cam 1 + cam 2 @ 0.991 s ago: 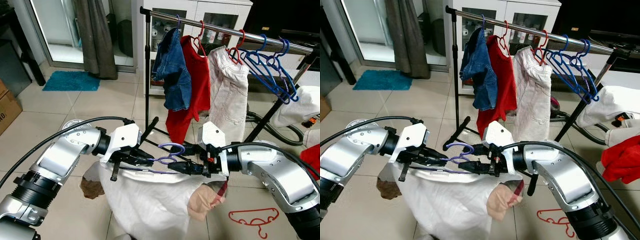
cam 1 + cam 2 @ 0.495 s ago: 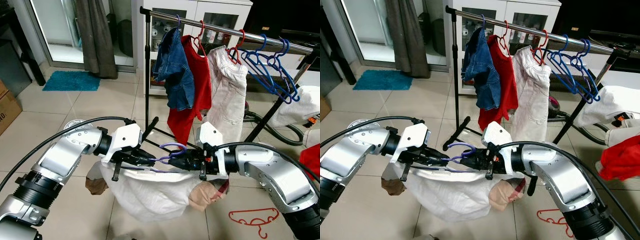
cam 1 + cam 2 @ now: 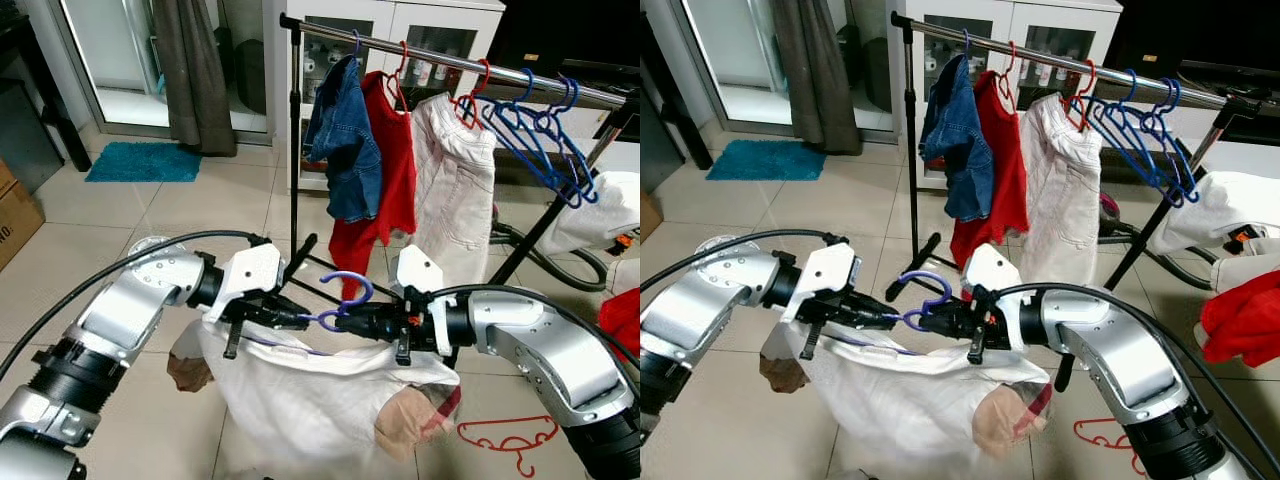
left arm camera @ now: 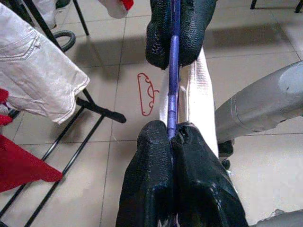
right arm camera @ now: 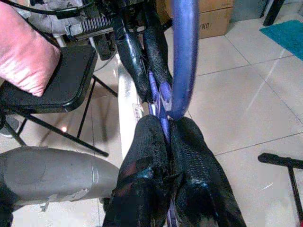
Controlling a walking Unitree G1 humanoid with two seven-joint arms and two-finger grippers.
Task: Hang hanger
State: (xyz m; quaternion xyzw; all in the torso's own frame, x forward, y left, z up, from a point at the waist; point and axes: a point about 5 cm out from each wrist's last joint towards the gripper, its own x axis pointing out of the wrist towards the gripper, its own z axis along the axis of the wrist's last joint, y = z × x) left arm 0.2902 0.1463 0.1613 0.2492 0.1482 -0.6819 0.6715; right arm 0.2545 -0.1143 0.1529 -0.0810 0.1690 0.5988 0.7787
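1. Garment slip is the main risk: the white cloth garment [image 3: 320, 395] hangs loosely from the thin purple plastic hanger [image 3: 335, 300], low and near, well short of the chrome clothes rail [image 3: 450, 60] at the far side.
2. The left tool [image 3: 300, 318] and right tool [image 3: 352, 322] are both clenched on the hanger, close together near its hook; if they pull apart, the thin frame could bend.
3. The rail is crowded with the blue denim garment [image 3: 343, 150], red shirt [image 3: 395, 170] and blue plastic hangers [image 3: 545, 135]; the hook could snag one.
4. A red plastic hanger [image 3: 505, 440] lies on the tiled floor [image 3: 200, 210], a likely trip point.
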